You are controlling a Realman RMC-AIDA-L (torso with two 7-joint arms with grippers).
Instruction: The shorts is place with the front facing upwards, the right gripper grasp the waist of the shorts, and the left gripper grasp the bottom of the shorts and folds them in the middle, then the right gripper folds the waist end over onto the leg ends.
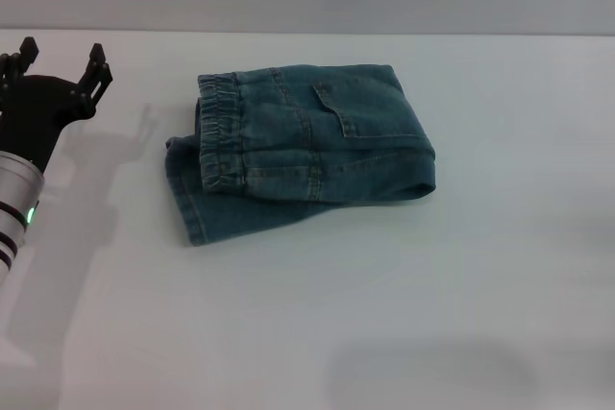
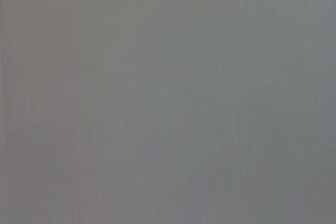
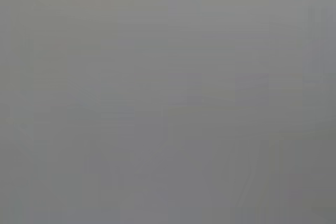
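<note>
The shorts [image 1: 307, 146] lie folded into a compact bundle on the white table, a little left of the middle in the head view. The gathered waist [image 1: 215, 132] lies on top at the bundle's left side, over the leg ends [image 1: 187, 204], which stick out below it. A pocket flap shows on the upper layer. My left gripper [image 1: 62, 60] hangs at the far left, well apart from the shorts, its black fingers spread and holding nothing. The right gripper is out of view. Both wrist views show only plain grey surface.
The white table [image 1: 384, 314] stretches around the bundle on every side. A grey wall runs along the table's back edge. A faint shadow lies on the table near the front right.
</note>
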